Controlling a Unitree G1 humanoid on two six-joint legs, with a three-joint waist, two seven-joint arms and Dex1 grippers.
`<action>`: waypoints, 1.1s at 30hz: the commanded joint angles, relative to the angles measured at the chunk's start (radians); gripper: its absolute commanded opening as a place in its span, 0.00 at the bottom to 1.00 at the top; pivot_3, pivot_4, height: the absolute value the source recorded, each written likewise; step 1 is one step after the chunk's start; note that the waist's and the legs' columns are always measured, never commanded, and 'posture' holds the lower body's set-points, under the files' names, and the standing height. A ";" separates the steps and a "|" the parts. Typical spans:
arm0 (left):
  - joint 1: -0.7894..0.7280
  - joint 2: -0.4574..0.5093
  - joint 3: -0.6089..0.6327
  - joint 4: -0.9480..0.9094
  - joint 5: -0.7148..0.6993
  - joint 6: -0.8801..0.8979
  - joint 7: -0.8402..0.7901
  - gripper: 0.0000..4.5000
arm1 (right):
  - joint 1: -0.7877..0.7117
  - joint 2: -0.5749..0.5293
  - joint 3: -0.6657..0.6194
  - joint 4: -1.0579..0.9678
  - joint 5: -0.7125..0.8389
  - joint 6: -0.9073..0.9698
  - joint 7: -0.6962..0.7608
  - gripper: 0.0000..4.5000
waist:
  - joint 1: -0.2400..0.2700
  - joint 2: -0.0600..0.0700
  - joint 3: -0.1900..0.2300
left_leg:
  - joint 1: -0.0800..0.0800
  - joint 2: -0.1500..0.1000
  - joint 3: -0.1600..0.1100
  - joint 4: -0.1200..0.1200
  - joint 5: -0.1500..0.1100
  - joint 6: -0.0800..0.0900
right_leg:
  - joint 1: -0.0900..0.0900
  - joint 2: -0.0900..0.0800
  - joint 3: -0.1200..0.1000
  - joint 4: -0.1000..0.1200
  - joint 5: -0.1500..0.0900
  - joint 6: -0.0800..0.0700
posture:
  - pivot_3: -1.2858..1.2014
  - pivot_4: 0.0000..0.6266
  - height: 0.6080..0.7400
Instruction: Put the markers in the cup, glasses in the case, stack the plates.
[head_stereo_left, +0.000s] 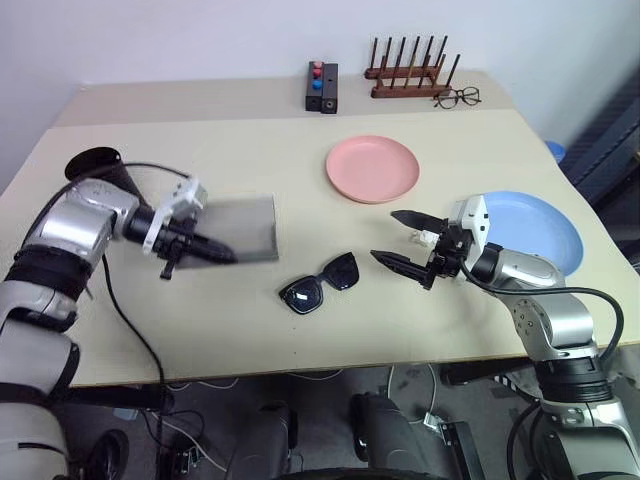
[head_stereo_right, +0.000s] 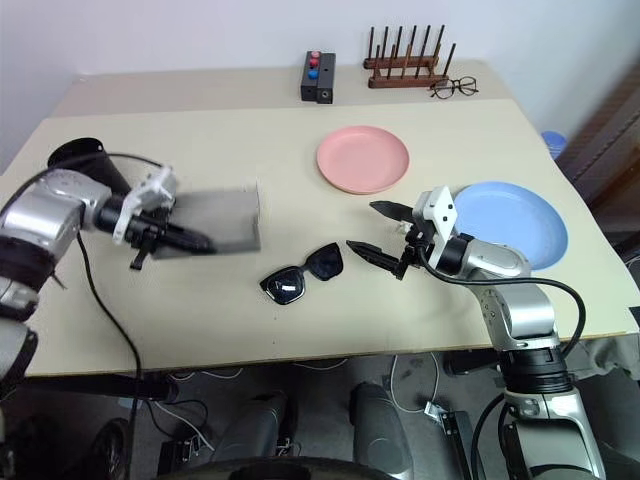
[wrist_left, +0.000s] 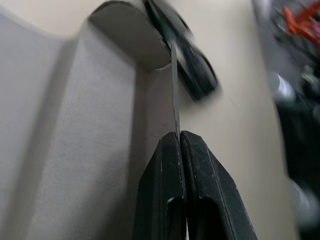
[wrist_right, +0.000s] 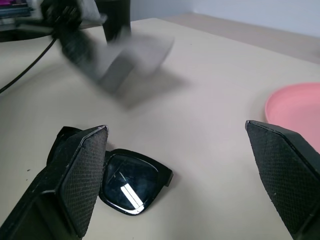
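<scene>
L claw (head_stereo_left: 205, 248) pinched fully shut on thin edge of the grey case (head_stereo_left: 240, 226), flap side, case held up off bench (head_stereo_left: 200, 330) just L of centre. R claw (head_stereo_left: 398, 240) spread wide, holding nothing, hovering just R of the sunglasses (head_stereo_left: 320, 283), which lie lenses-up near front-centre of bench, between the 2 claws, apart from the case. Sunglasses prob. light, stiff plastic, glossy lenses so slippery & scratch-prone; best grab looks like the bridge or a temple hinge, not lens faces. Case looks soft fabric-like, floppy flap, light, likely to slide or fold if tugged, so the edge pinch needs a steady hold while glasses go in. Pink plate (head_stereo_left: 372, 167) back-centre, blue plate (head_stereo_left: 535, 232) at R edge partly behind R arm, well apart, not stacked; both prob. light rigid plastic, take by rim. Black cup (head_stereo_left: 93, 162) far L behind L arm; markers not made out. Bench top matte beige, smooth. Button box (head_stereo_left: 321, 87), wooden rack (head_stereo_left: 408, 75), wire specs (head_stereo_left: 457, 97) at back by plain wall.
</scene>
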 joint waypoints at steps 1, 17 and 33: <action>-0.053 0.040 -0.095 0.000 -0.063 -0.081 -0.003 0.00 | -0.026 0.004 -0.006 -0.008 0.002 -0.016 0.006 1.00 | 0.008 0.000 0.000 | 0.000 0.000 0.000 0.000 0.000 0.000 | 0.000 0.000 0.000 0.000 0.000 0.000 | 0.52 0.24 1.00; -0.138 -0.109 -0.219 0.322 -0.026 -0.368 -0.003 0.06 | -0.015 -0.020 -0.022 -0.036 0.011 0.005 0.005 1.00 | 0.005 0.000 0.000 | -0.001 -0.001 0.000 0.001 -0.001 0.001 | 0.001 0.000 -0.001 0.000 0.000 0.000 | 0.52 0.24 1.00; -0.170 -0.100 -0.005 0.239 -0.170 -0.191 -0.003 0.98 | -0.085 -0.088 0.079 -0.146 -0.046 0.057 0.050 1.00 | 0.002 0.000 0.000 | -0.001 -0.001 0.000 0.002 -0.001 0.001 | 0.000 0.000 -0.001 0.000 -0.001 0.001 | 0.52 0.24 1.00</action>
